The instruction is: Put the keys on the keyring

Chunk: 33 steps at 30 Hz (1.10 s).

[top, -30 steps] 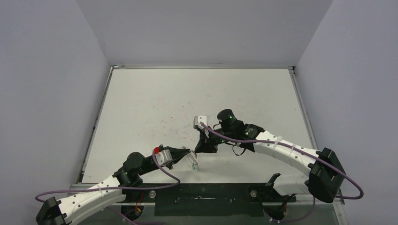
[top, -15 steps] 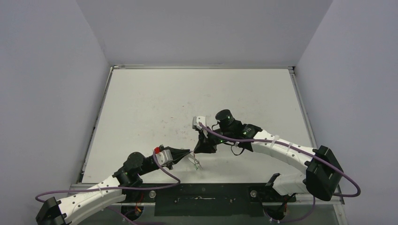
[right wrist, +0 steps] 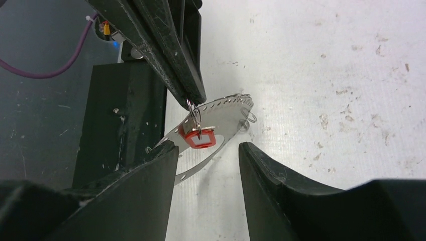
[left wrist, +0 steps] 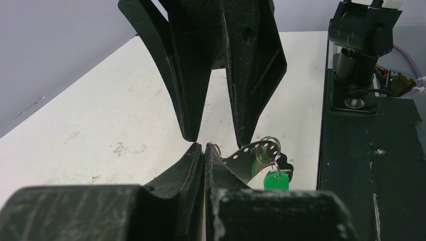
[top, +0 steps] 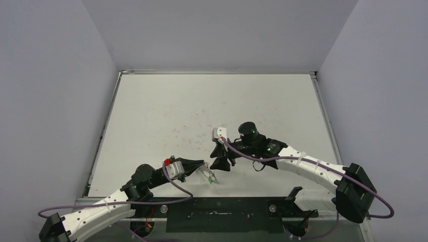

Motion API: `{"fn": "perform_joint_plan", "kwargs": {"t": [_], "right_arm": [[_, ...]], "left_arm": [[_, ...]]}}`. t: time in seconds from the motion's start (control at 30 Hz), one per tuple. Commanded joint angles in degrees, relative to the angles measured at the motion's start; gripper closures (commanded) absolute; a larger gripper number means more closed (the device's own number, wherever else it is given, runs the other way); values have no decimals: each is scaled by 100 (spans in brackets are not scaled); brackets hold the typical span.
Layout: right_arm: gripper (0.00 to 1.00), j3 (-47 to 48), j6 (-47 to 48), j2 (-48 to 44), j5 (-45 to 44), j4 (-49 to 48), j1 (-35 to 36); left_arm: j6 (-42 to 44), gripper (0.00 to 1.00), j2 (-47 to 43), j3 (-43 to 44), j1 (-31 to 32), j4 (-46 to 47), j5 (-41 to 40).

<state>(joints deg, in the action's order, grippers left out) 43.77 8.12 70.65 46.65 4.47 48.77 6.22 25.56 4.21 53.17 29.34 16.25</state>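
Right claw (right wrist: 207, 146), jaws newly apart, now slightly farther right.

Robotics lab test cell: scuffed white table (top: 166, 111) between plain grey walls (top: 50, 101), two cabled arms (top: 308, 164).

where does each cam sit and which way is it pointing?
Top: fixed above and behind the arms, looking down at the table; both arms, left gripper and right gripper nearly meeting.
Left wrist: faces right along the near edge; own shut gripper below, right gripper open above, green tag.
Right wrist: faces left and down along the near edge; own open gripper below, left gripper pinching the keyring, red tag.
Shared: both wrist views show the keyring and the opposite gripper.
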Motion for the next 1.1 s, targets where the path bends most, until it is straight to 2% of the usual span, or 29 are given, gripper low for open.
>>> {"fn": "perform_joint_plan", "kwargs": {"t": [0.0,0.37,0.6,0.67,0.87,1.07], "right_arm": [[51,-158,110,-228,195,-1073,-17],[54,-281,18,8,503,-1738,-8],[61,-335,-248,260,634,-2133,16],[68,-334,-243,295,643,-2152,21],[98,-325,-200,300,722,-2107,18],[100,-184,87,212,623,-1525,27]], "left_arm": [[-51,100,-69,170,-4,380,-1],[-61,100,-71,181,5,385,36],[-80,100,-78,179,1,384,53],[-85,100,-78,184,-2,388,45],[-75,100,-69,178,0,412,32],[-44,100,-99,185,1,351,-57]]}}
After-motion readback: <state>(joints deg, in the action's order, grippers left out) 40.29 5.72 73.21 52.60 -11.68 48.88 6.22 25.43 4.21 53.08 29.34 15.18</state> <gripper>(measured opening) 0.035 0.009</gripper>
